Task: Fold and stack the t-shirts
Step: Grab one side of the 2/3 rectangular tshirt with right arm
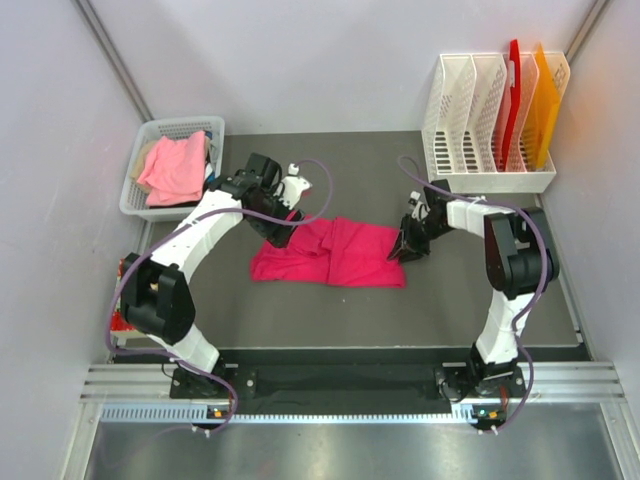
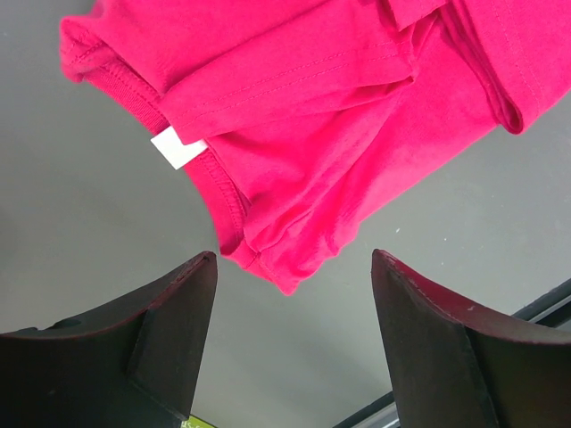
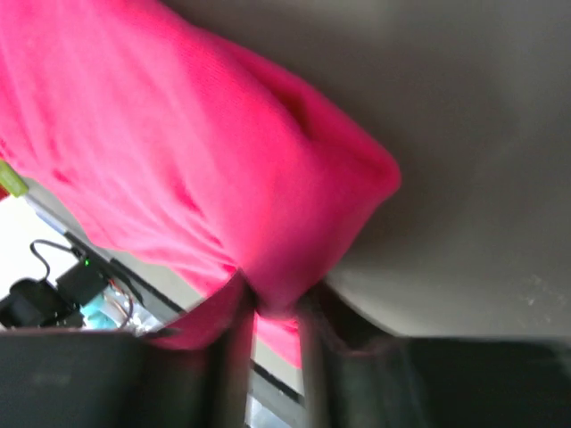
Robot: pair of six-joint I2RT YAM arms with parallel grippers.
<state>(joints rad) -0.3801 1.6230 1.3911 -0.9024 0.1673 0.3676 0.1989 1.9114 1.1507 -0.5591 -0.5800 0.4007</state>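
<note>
Magenta t-shirt (image 1: 330, 255) is mid-surface (image 1: 300, 310), bunched and partly folded over itself, lying between the two arms. Salmon t-shirt (image 1: 172, 168) is crumpled in the white basket (image 1: 135, 195) at far left.

Left tool (image 1: 278, 235) is at the shirt's far-left corner. In the wrist view the left tool (image 2: 290, 330) is released, fingers (image 2: 169, 330) wide apart. The collar end of the magenta t-shirt (image 2: 312, 134), with its white label (image 2: 177, 145), lies just ahead of the fingers. Nothing is between them but the tip of a hem.

Right tool (image 1: 405, 248) is at the shirt's right edge. The wrist view is blurred, but the right tool (image 3: 272, 308) is clenched on a fold of the magenta t-shirt (image 3: 178, 160), cloth pinched between both fingers down at the surface there.

White file rack (image 1: 480, 180) sits far right, holding red and orange boards (image 1: 515, 90).
</note>
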